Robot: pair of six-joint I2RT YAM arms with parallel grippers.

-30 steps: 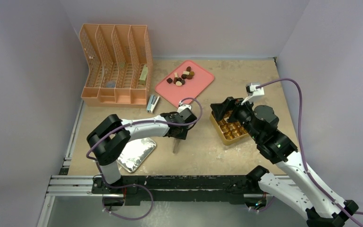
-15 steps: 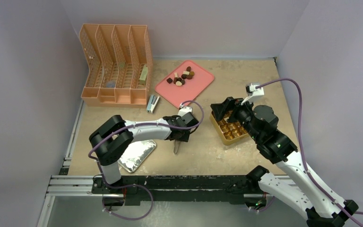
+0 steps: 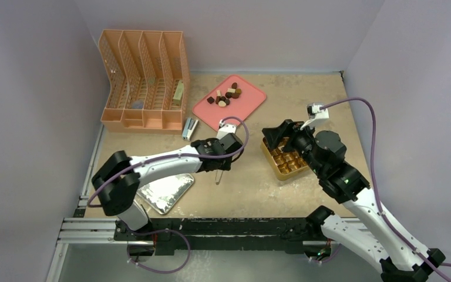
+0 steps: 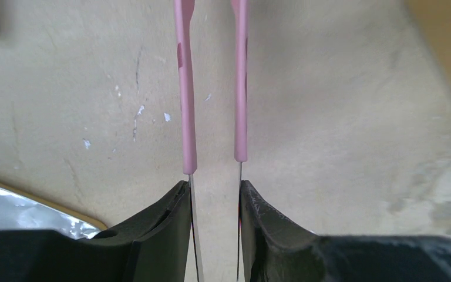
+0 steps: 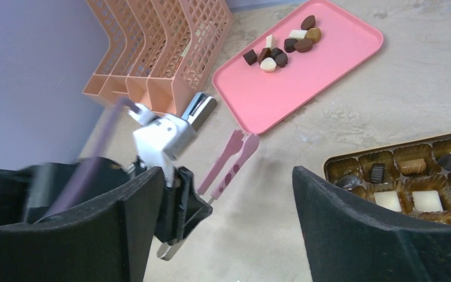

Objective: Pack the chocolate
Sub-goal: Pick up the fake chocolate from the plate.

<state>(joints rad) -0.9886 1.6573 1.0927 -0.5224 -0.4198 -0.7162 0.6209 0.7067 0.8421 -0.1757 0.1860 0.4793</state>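
The pink tongs (image 4: pixel 185 106) are clamped in the left gripper (image 4: pixel 214 191), arms spread, nothing pinched; their tips are cut off at the wrist view's top edge. Open tabletop (image 3: pixel 252 194) is seen around them. The chocolate (image 3: pixel 226 96) is heaped on the far pink tray (image 3: pixel 246 108). More is glimpsed in the gold box (image 3: pixel 283 170), partly hidden under the wide-spread right gripper (image 5: pixel 226 176).

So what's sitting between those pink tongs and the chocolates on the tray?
Nothing: from tongs to chocolates there is only bare table, then bare pink tray; the right wrist view shows it.
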